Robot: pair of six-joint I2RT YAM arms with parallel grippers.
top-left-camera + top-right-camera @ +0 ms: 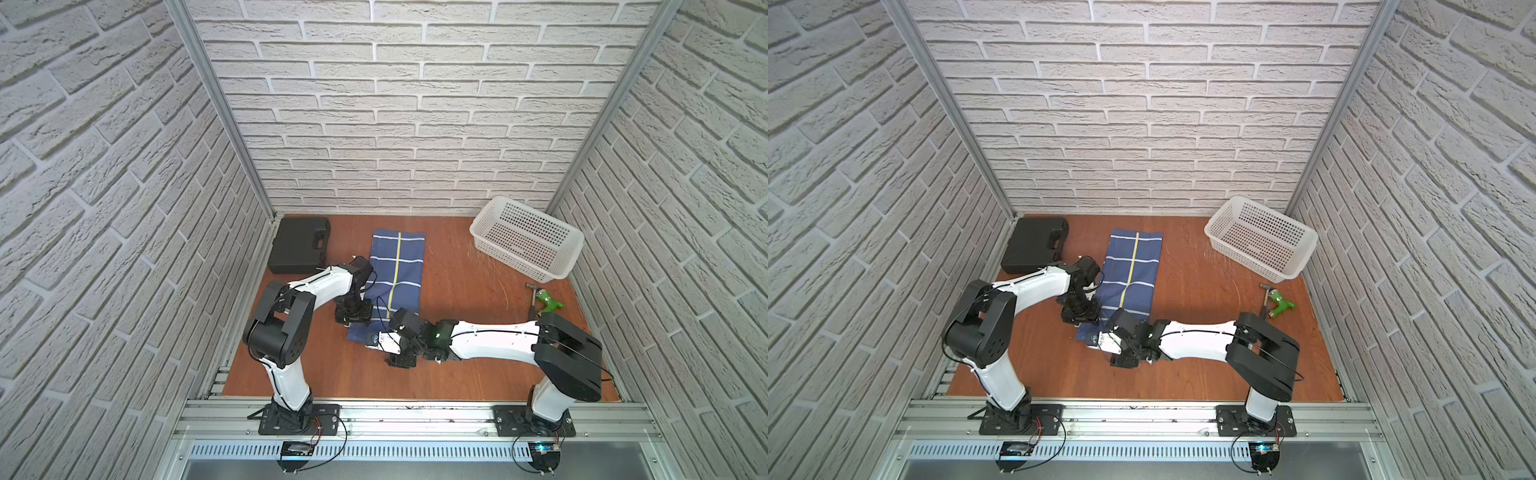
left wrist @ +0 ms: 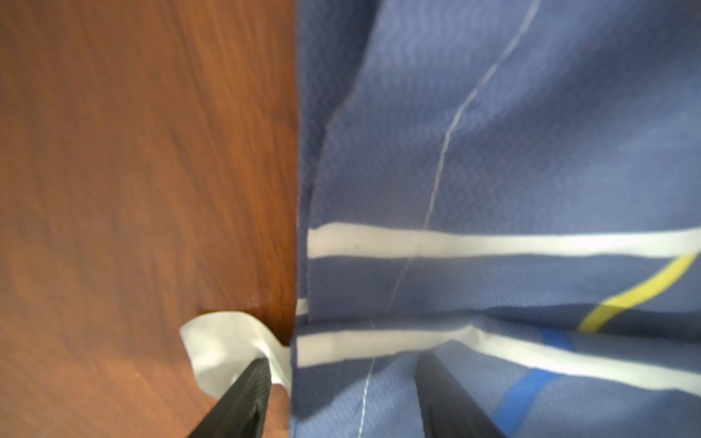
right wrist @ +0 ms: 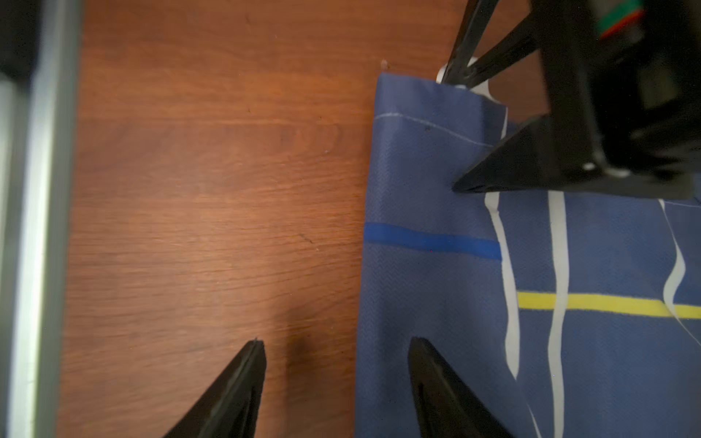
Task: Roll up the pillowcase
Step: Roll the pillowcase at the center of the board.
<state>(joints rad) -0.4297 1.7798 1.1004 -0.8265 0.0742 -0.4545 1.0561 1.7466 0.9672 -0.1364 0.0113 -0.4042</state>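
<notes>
The pillowcase (image 1: 397, 266) (image 1: 1130, 270) lies on the wooden table as a long navy strip with white stripes and one yellow line, running from far to near. Its near end (image 3: 428, 212) is folded over in a narrow band with a blue stripe. My left gripper (image 1: 353, 313) (image 2: 341, 364) (image 3: 455, 131) stands open at the strip's left edge by that fold. One of its fingers (image 2: 254, 383) rests on a white tag (image 2: 220, 341), the other is on the cloth. My right gripper (image 1: 397, 353) (image 3: 335, 345) is open across the near edge, one finger over wood and one over cloth, holding nothing.
A black case (image 1: 299, 245) lies at the far left and a white perforated basket (image 1: 525, 237) at the far right. A green toy (image 1: 548, 303) and a small hammer (image 1: 534, 297) lie near the right wall. An aluminium rail (image 3: 34, 227) runs along the table's front.
</notes>
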